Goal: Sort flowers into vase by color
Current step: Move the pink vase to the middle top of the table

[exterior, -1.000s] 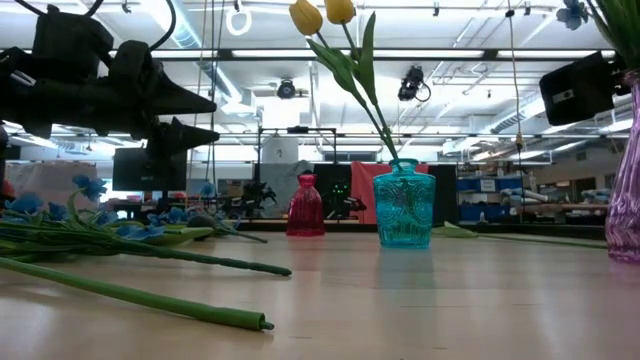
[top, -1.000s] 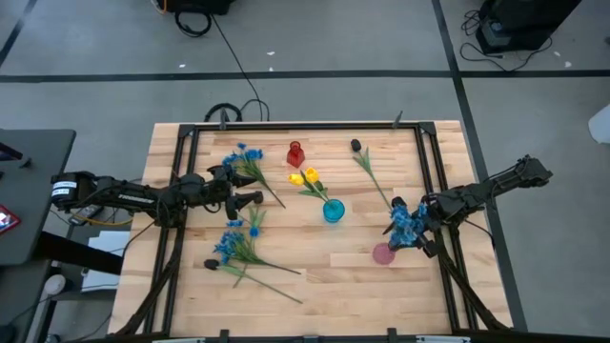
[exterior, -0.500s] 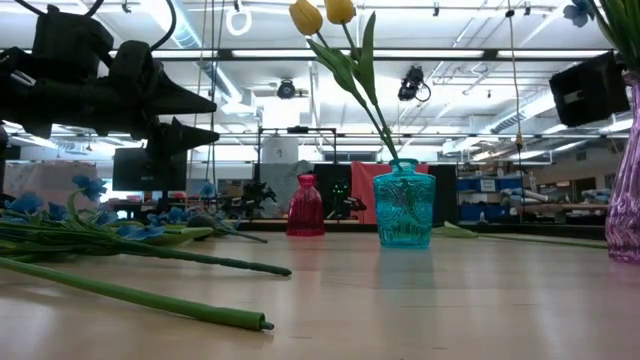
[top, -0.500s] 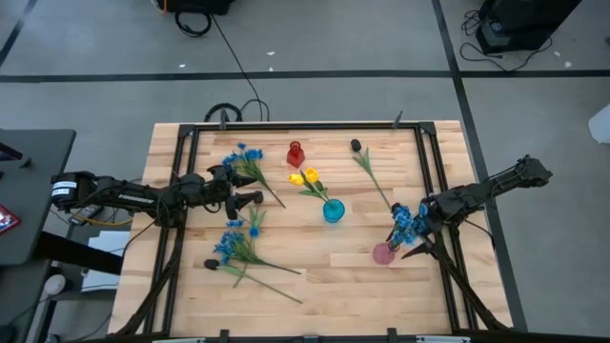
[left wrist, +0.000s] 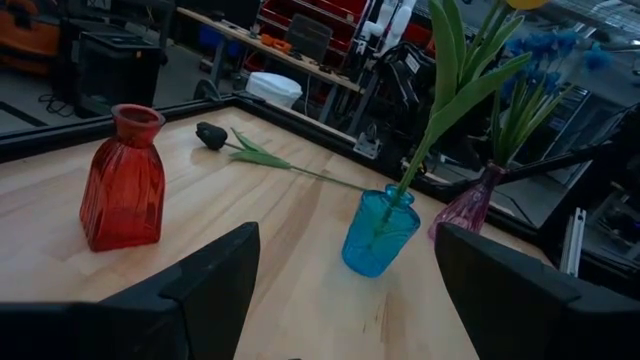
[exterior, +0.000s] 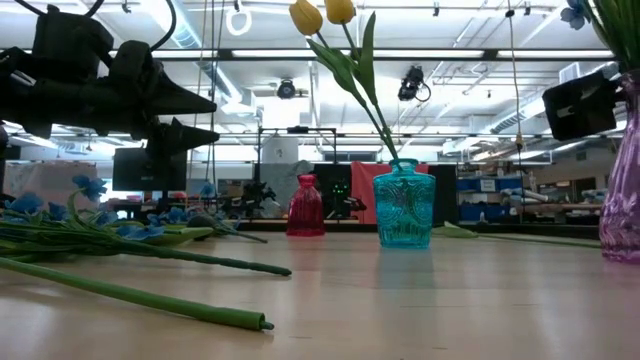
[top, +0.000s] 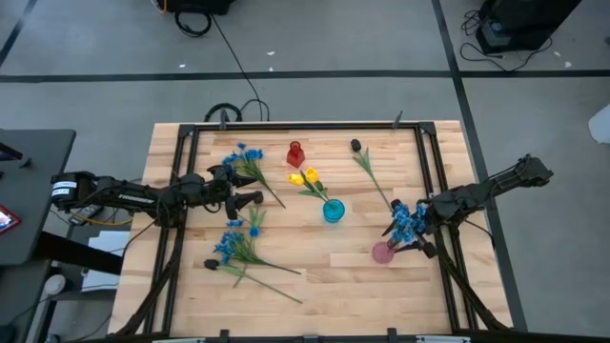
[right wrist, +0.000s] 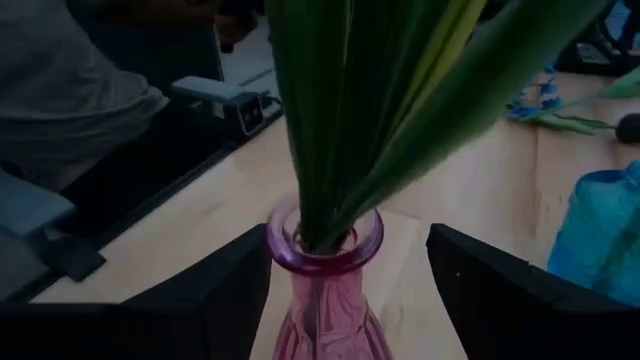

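At far left, over the left part of the pale slatted wooden table [top: 315,276]: the left gripper [top: 255,189], black, two-fingered, hanging above the boards with jaws spread wide and nothing between them; fingers [left wrist: 215,285] apart in the wrist view, the teal vase showing beyond the gap.

Just beyond that gripper, toward the table's far edge: a loose spray of small blue blossoms on a green stem [top: 250,166], lying flat. Nearer the front edge, on the same side: two more blue-blossomed stems with green leaves [top: 238,250], lying across one another, long stems trailing toward the middle of the table.

Toward the middle, near the far edge: a small red ribbed glass vase [top: 295,154], upright. Close beside it on the right: a teal ribbed glass vase [top: 333,211], upright, holding two yellow tulip-like buds [top: 304,176] on a leaning green stem with long leaves.

Right of the red vase: a dark near-black bloom on a thin green stem [top: 370,170], lying flat, bloom end toward the far edge, stem running toward the right arm.

On the right side: a pink-purple glass vase [top: 383,252], upright, with a bunch of blue-blossomed stems [top: 404,221] standing in its neck, green leaves rising from the mouth. Right gripper [top: 417,232] at that bunch, just above the vase; jaws wide in the wrist view, fingers [right wrist: 195,310] either side of the vase neck, not pressed against stems or glass.
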Tool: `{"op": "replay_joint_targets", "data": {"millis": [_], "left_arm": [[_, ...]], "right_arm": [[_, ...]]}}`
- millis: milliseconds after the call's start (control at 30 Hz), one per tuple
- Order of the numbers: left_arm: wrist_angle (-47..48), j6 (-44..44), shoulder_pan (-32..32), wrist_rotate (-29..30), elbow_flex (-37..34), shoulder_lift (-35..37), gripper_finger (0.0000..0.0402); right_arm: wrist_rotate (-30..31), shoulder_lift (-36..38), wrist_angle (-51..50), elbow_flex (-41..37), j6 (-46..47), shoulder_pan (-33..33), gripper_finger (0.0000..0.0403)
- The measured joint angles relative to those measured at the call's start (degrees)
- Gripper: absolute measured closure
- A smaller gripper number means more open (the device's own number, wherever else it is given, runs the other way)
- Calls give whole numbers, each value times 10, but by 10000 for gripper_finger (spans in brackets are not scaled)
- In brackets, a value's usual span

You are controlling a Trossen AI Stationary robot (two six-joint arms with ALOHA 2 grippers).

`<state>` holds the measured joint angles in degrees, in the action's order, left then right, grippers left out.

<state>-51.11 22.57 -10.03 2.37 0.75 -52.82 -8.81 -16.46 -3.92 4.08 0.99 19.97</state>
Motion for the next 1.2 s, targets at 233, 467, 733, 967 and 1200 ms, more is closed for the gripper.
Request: {"op": "replay_joint_targets", "data": {"millis": [233, 467, 733, 967, 1200], "left_arm": [[0, -2, 0, 1, 0, 0, 95], [0, -11, 0, 10, 0, 0, 95], [0, -11, 0, 10, 0, 0, 95], [0, -11, 0, 9, 0, 0, 95], [0, -12, 0, 9, 0, 0, 95]], "right_arm": [[18, -37, 4, 0, 23, 0, 134], [17, -68, 18, 0, 25, 0, 161], [8, -69, 19, 0, 44, 0, 205], [31, -69, 19, 0, 49, 0, 245], [110, -69, 22, 0, 55, 0, 259]]}}
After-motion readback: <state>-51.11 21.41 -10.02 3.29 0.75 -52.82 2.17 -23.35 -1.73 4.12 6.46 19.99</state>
